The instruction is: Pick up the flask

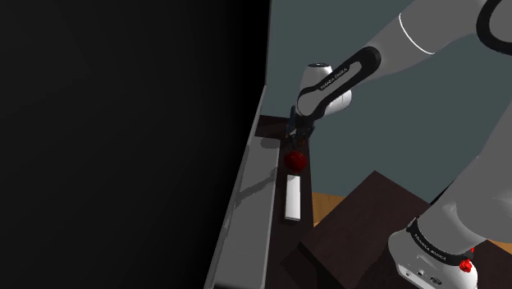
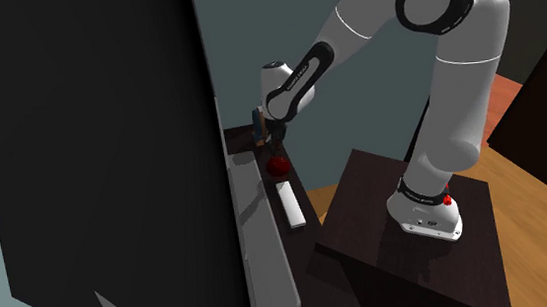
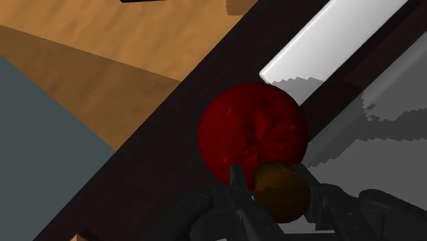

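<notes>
Plainly the gripper [image 3: 269,179] is pinching the flask [image 3: 281,195]. In the wrist view its two black fingers [image 3: 236,185] press on either flank of a small brown rounded body, with no gap showing. Whether the flask's foot rests on the surface or hangs free of it I cannot tell. The second exterior view shows the gripper [image 2: 268,138] low over one end of a narrow dark top [image 2: 310,212]. The shoulder view puts the gripper [image 1: 297,134] at that same end of the dark top [image 1: 279,238].

Just past the fingertips sits a dark red ball [image 3: 253,133] with a dimpled skin, very near the flask. Beyond the ball, farther from the hand, a long white bar [image 3: 328,41] lies lengthwise along the top, just beside the ball [image 1: 295,160].

Room is tight on one side. There the dark top meets a grey ledge [image 2: 263,247], and close behind the ledge rises a tall dark panel [image 2: 92,140] that walls off that flank of the hand. On the opposite flank the top's long edge runs close by the fingers and drops to a wooden floor [image 3: 102,75], with open space out that way and above the hand. The stand [image 2: 408,267] is well apart from the hand, across that gap.
</notes>
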Robot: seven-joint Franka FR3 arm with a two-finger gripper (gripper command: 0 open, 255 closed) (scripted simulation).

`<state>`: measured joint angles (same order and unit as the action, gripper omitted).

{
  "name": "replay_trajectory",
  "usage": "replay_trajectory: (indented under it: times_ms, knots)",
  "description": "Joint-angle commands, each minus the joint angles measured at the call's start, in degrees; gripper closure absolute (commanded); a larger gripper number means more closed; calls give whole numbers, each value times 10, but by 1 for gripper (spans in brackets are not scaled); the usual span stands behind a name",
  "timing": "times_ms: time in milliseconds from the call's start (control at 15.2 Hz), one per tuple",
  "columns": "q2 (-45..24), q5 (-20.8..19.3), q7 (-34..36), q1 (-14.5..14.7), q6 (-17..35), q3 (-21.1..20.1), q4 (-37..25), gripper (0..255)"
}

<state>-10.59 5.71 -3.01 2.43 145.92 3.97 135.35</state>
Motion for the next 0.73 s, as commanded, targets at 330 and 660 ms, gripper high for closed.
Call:
replay_trajectory:
  times_ms: [330, 660]
  knots:
    - [44, -11, 9, 1, -52, 3, -9, 255]
    - [62, -15, 12, 1, -76, 4, -14, 255]
